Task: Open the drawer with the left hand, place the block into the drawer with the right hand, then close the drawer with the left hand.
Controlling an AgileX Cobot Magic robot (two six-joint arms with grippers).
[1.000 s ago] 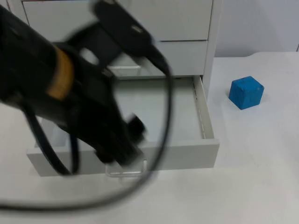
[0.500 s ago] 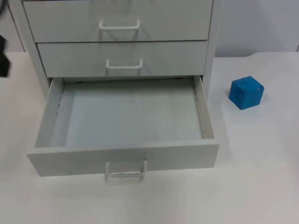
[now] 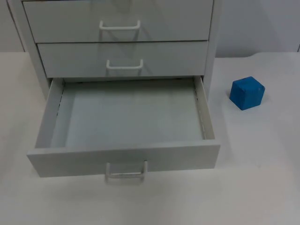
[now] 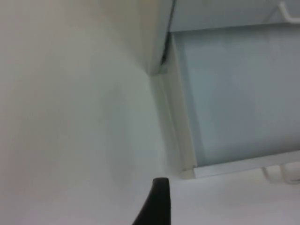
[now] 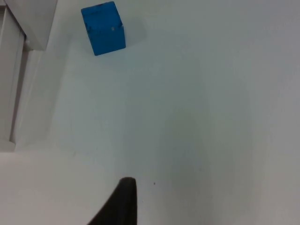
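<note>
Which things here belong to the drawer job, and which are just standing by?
Job:
- bottom drawer, pulled open, nothing in it
- its handle
- blue block, on the table right of the cabinet, not yet picked up

Standing by:
- top drawer, closed
- middle drawer, closed

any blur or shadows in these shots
Top view: even light, the open drawer and blue block show clean edges, faint shadow under the block. Left wrist view: soft throughout, drawer edges smeared. Right wrist view: block crisp, small shadow beside it.
</note>
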